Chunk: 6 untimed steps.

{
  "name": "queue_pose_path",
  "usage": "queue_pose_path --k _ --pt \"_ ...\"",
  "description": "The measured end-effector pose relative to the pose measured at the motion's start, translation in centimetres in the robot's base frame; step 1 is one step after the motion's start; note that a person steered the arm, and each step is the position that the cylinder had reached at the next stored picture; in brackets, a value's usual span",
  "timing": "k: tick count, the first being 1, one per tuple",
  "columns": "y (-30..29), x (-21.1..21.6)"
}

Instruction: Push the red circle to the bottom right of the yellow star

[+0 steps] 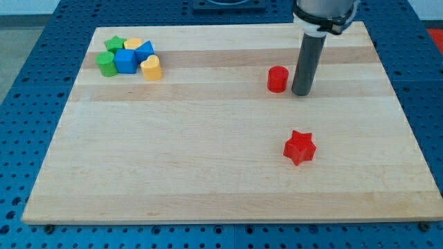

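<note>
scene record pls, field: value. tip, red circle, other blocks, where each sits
tip: my tip, just to the view's right of the red circle, gap too small to judge contact
red circle: upper right of centre on the wooden board
red star: alone, below the circle
cluster, view's top left: green star, yellow star, green cylinder, two blue blocks, yellow heart
task state: circle far from yellow star

red star [299, 146] sits alone, lower right of counter [208, 173]. top-left cluster, packed touching: green star [113, 45], green cylinder [106, 64], blue cube [126, 61], second blue block [145, 50], yellow heart [151, 68]. blue perforated base [28, 104] surrounds the counter.
</note>
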<state>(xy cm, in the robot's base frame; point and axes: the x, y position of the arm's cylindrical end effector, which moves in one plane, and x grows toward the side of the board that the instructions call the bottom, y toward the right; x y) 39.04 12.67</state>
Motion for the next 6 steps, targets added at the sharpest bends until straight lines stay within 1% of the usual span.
queue_pose_path --k 1,2,4,5,6 --pt "0.0 0.0" --pt "-2.0 -1.6" --pt "-2.7 -1.6" --pt "-6.4 -2.8" --pt "-7.8 -2.8"
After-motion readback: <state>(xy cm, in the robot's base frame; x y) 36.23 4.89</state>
